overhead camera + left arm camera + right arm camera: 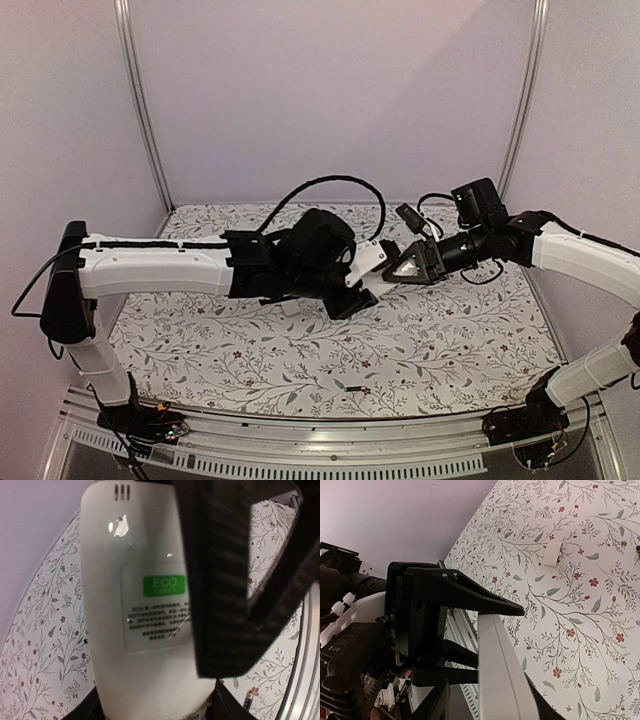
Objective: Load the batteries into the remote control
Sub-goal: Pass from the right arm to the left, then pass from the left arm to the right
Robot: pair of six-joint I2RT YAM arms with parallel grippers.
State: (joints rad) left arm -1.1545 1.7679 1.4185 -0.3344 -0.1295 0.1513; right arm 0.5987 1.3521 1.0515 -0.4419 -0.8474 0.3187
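Observation:
The remote control [372, 260] is held in the air over the middle of the table. My left gripper [350, 290] is shut on its lower end. In the left wrist view the left gripper [155, 706] clamps the sides of the remote [135, 645], whose back with a green ECO label faces the camera. My right gripper [397, 270] straddles the same remote. In the right wrist view the right gripper [485, 690] is around the edge-on remote [502, 680], touching one finger with a gap to the other. One battery [357, 386] lies near the front edge and shows again in the left wrist view [248, 700].
A small white cover plate [551, 555] lies flat on the floral tablecloth [460, 340]. A metal rail [330, 425] runs along the table's front edge. Purple walls close in the back and sides. A black cable [340, 182] loops above the left wrist.

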